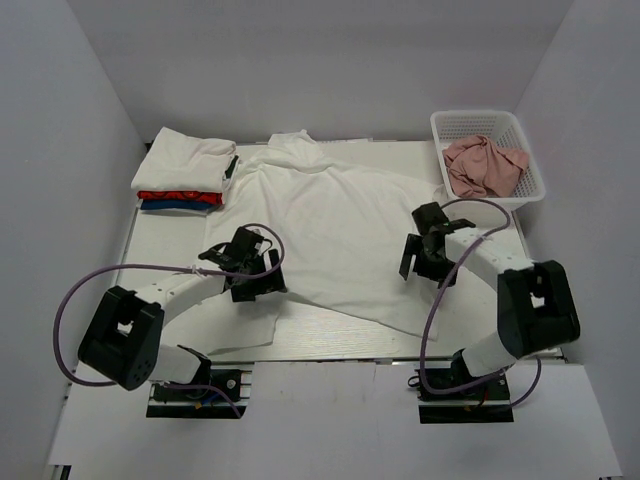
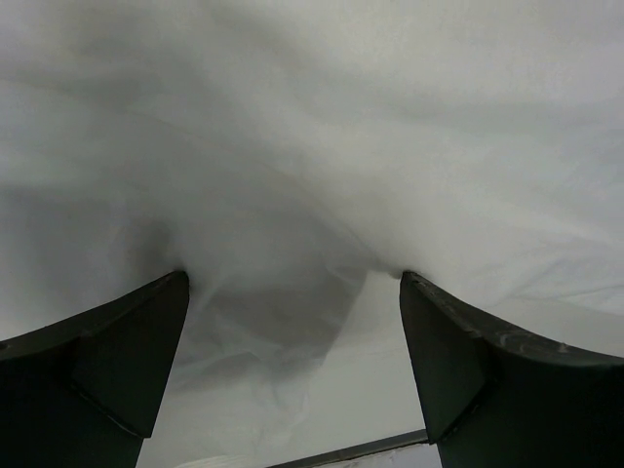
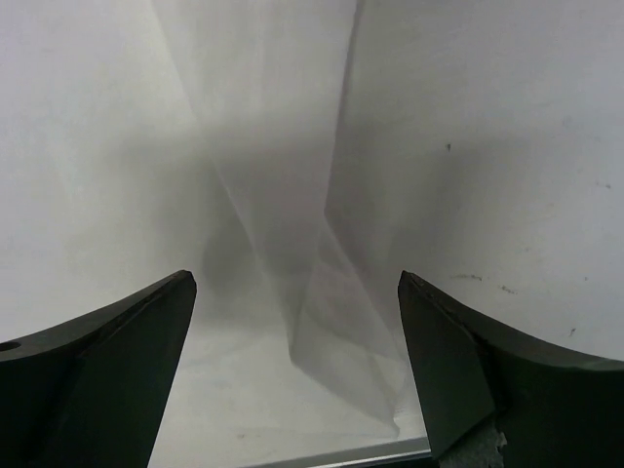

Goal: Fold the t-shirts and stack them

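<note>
A large white t-shirt [image 1: 330, 225] lies spread across the middle of the table, rumpled at its near edge. At the back left is a stack of folded shirts: a white one [image 1: 185, 158] on top, then a red one [image 1: 180, 196], with a blue one [image 1: 172, 206] at the bottom. My left gripper [image 1: 250, 272] is open over the spread shirt's near-left edge, and white cloth [image 2: 312, 175] lies between its fingers [image 2: 107, 361]. My right gripper [image 1: 418, 255] is open over the shirt's right side, with a fold of the shirt [image 3: 292, 244] between its fingers [image 3: 487, 361].
A white plastic basket [image 1: 532, 160] at the back right holds a crumpled pink cloth [image 1: 483, 165]. White walls enclose the table on the left, back and right. The table's near edge [image 3: 331, 456] shows just below the right fingers.
</note>
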